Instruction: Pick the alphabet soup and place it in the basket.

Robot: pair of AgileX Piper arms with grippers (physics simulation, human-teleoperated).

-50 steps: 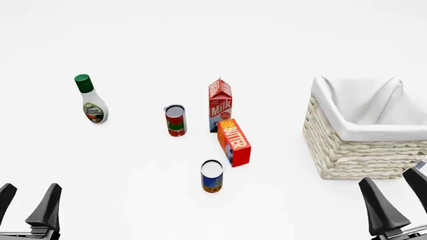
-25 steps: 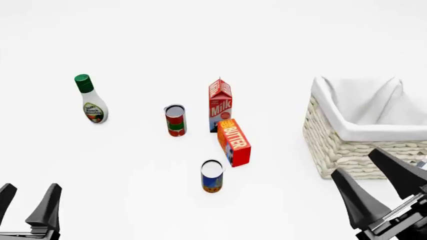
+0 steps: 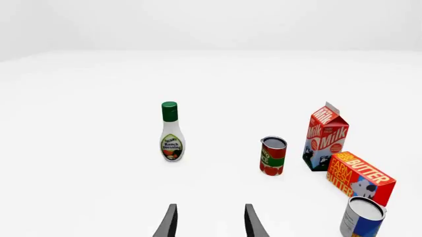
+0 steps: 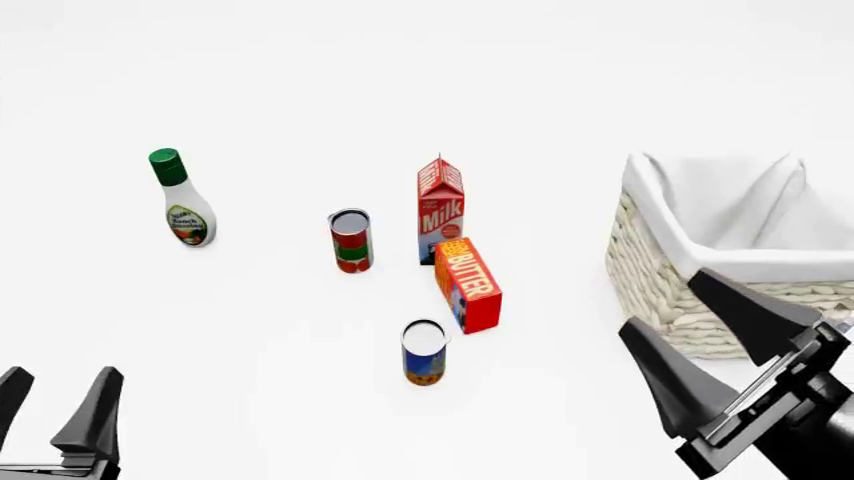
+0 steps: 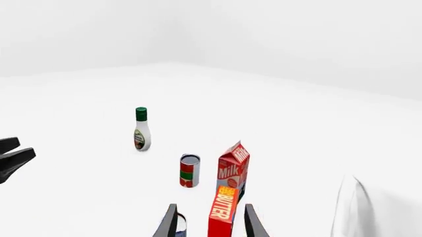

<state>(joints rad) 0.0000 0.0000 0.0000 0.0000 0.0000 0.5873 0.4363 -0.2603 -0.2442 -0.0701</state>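
Soup can (image 4: 424, 352) stands upright on the counter (image 4: 267, 330), nearer the arms' edge than the other groceries, roughly midway between left and right edges. Blue-and-orange label, silvery top. Nothing is touching it. Butter box (image 4: 469, 284) stands just beside it, further from the near edge and slightly toward the right edge. Milk carton (image 4: 439, 210) is right behind the butter, upright. Red-and-green can (image 4: 351, 240) stands near the milk on its left-edge side, apart from it. Dressing bottle (image 4: 179, 199), green cap, stands alone well off toward the left edge.

Basket (image 4: 667, 290) sits at the right edge, wicker walls with white cloth lining, well apart from the soup can.

Right hand (image 4: 721, 328) hangs in front of the basket's near wall in the front view, fingers spread wide, holding nothing, tilted. Its wrist view shows the butter box between the fingertips, with only a sliver of the soup can (image 5: 181, 223) visible beside one finger. Left hand (image 4: 54, 392) is at the near-left corner, fingers also apart, holding nothing, far from the soup can. Its wrist view has the soup can (image 3: 362, 217) off to one side, bottle (image 3: 171, 132) and red-and-green can (image 3: 272, 155) ahead.
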